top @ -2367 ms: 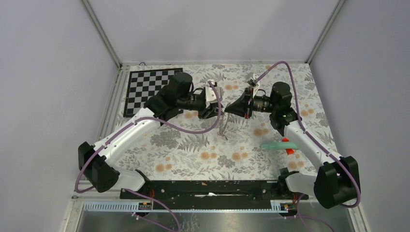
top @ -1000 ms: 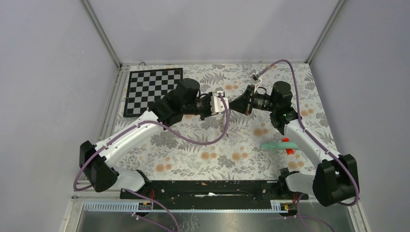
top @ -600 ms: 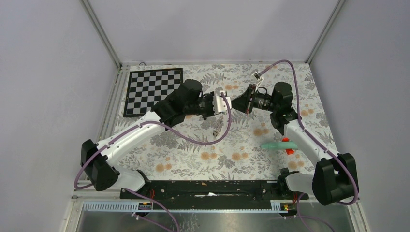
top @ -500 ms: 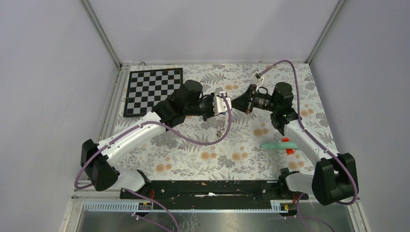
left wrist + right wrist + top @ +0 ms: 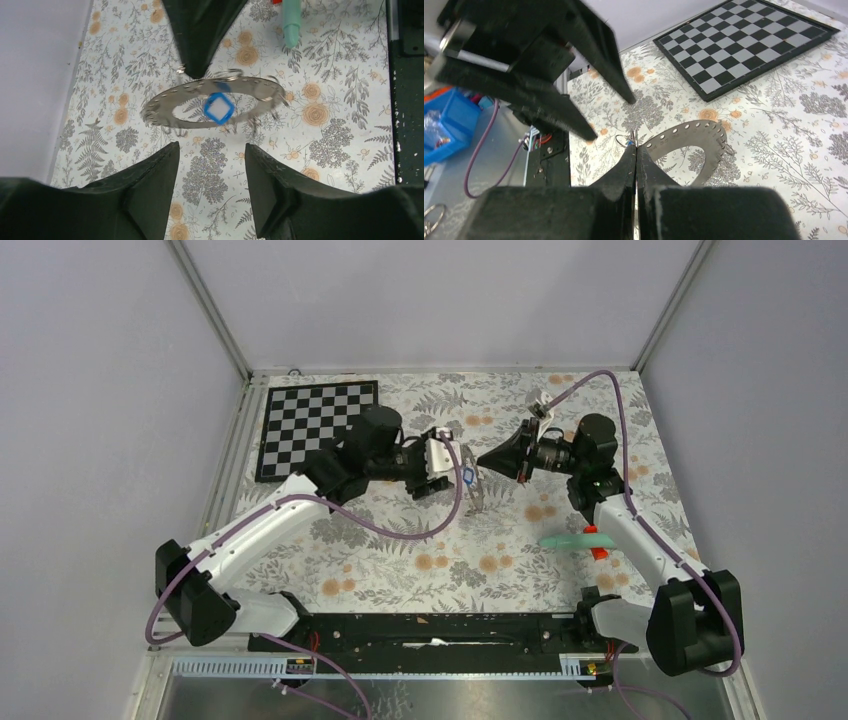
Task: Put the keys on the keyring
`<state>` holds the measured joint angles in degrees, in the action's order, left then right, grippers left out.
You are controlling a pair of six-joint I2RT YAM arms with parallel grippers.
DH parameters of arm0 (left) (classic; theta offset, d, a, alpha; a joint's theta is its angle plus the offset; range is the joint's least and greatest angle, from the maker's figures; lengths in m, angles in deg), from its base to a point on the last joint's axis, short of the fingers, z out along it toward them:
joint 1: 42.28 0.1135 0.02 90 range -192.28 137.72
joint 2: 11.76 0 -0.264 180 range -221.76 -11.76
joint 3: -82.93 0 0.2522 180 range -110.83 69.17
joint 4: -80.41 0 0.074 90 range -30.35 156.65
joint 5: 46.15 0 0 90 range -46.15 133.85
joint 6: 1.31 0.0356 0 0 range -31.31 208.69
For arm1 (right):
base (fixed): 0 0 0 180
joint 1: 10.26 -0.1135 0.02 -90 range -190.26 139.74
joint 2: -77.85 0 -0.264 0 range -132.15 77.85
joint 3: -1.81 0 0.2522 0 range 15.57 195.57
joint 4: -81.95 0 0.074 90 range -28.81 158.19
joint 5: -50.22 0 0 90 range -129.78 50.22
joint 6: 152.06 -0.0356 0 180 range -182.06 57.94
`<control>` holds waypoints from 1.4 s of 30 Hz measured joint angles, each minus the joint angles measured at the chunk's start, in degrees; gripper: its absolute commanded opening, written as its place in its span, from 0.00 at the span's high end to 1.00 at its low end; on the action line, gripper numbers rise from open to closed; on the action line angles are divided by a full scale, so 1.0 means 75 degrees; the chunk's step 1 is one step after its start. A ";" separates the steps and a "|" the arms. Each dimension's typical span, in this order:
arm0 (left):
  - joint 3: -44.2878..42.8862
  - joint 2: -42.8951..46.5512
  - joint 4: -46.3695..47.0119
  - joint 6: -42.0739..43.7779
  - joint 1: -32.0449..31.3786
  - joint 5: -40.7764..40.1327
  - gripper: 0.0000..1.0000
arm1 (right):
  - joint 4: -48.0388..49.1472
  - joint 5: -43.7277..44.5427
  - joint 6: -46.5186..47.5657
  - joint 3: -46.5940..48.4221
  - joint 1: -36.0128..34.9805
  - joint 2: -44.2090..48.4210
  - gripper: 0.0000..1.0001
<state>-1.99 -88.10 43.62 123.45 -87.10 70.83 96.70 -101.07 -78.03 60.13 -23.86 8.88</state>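
The keyring (image 5: 159, 106) hangs in the air over the middle of the desk (image 5: 400, 550), toward its far half. It is pinched at its rim by your right pincer (image 5: 636, 147), whose fingers are pressed together on the band. From the left wrist view the hoop lies nearly flat and edge-on, with the right pincer reaching in from the far side.

The blue-tagged key (image 5: 218, 107) dangles across the hoop's hollow centre. It appears to hang from a small wire loop at the far rim beside the right fingertips, so I'd judge that key to be threaded. You can't confirm the link from these views, though.

Your left pincer (image 5: 211, 146) sits just left of the hoop. Its fingers are spread apart and hold nothing, and they point straight at the ring.

The black-tagged key doesn't show clearly anywhere. A few thin hooks hang off the band, too small to identify.

So the step in hand looks like the pause between keys. Your next move calls for finding the black key and taking it by its tag with the left pincer. Keep the right grip firm, because the hoop is held at a single point and will probably swing if nudged.
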 measured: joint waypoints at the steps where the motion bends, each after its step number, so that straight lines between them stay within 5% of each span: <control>1: -0.0006 0.0050 -0.0003 -0.0064 0.0090 0.0105 0.44 | -0.0006 -0.0096 0.0149 -0.0023 0.0000 0.0032 1.00; 10: -0.0638 -0.0347 0.0020 -0.0498 0.0391 0.1078 0.68 | -0.0723 -0.0994 0.1306 -0.0082 0.0000 0.0221 1.00; 31: -0.0965 -0.1122 -0.0061 -0.0851 0.0405 0.2209 0.69 | -0.0621 -0.1174 0.1288 -0.0230 0.0000 0.0242 1.00; 42: -0.0965 -0.1294 0.0029 -0.1139 0.0405 0.2215 0.81 | -0.0615 -0.1145 0.1262 -0.0248 0.0000 0.0245 1.00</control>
<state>-9.22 -97.80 43.84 114.91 -84.06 87.44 92.09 -109.66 -68.56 58.27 -23.86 10.72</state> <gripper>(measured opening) 0.212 0.017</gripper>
